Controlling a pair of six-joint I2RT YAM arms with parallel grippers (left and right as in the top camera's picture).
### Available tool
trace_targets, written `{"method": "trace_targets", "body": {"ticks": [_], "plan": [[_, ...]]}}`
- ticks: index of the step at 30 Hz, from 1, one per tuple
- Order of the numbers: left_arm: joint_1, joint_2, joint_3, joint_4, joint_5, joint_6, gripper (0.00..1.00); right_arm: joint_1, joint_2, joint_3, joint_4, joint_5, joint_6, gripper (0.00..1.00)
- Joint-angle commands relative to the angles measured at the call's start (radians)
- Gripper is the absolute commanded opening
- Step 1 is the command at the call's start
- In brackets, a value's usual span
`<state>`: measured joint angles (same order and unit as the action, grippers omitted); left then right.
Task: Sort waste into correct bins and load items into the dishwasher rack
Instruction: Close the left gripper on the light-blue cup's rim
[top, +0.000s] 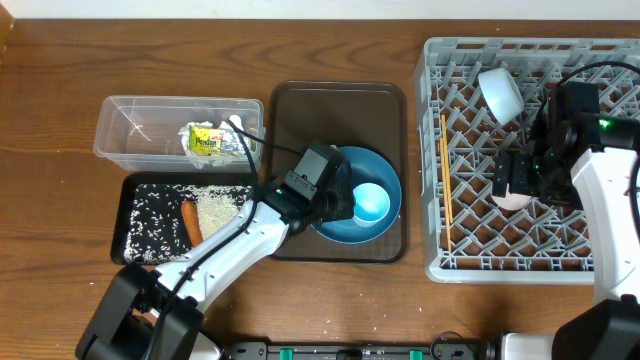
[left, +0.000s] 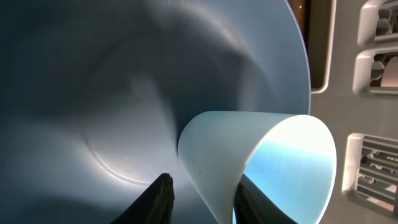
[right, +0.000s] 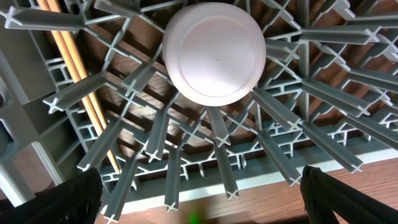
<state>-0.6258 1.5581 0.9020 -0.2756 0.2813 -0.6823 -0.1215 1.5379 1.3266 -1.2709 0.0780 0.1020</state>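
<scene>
The light-blue cup (top: 372, 205) stands on the blue plate (top: 385, 165). My left gripper (top: 340, 200) straddles the cup's near wall. In the left wrist view, one finger is inside the cup (left: 267, 155) and one outside over the plate (left: 93, 93). The gripper (left: 205, 186) is open, with a small gap at the outer finger. My right gripper (top: 517, 178) is wide open above the upturned pink cup (top: 515, 200) in the dishwasher rack (top: 435, 265). The right wrist view shows the cup (right: 214, 53) well beyond the fingers (right: 199, 180).
The plate sits on a brown tray (top: 300, 110). The rack also holds a white bowl (top: 500, 92) and chopsticks (top: 445, 180). The clear tub (top: 130, 130) holds the wrapper (top: 206, 141) and tissue (top: 238, 135). The black tray (top: 135, 250) holds rice (top: 215, 210) and the carrot (top: 191, 222).
</scene>
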Motion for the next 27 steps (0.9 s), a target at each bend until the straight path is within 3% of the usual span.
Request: {"method": "trace_targets", "body": {"ticks": [1,27], "plan": [[-0.002,0.008,0.002,0.002,-0.014,-0.009,0.33,-0.006,0.003,-0.003,0.0,0.0,0.002,0.99],[-0.002,0.008,0.002,0.004,-0.013,-0.008,0.22,-0.006,0.003,-0.003,0.0,0.0,0.002,0.99]]}}
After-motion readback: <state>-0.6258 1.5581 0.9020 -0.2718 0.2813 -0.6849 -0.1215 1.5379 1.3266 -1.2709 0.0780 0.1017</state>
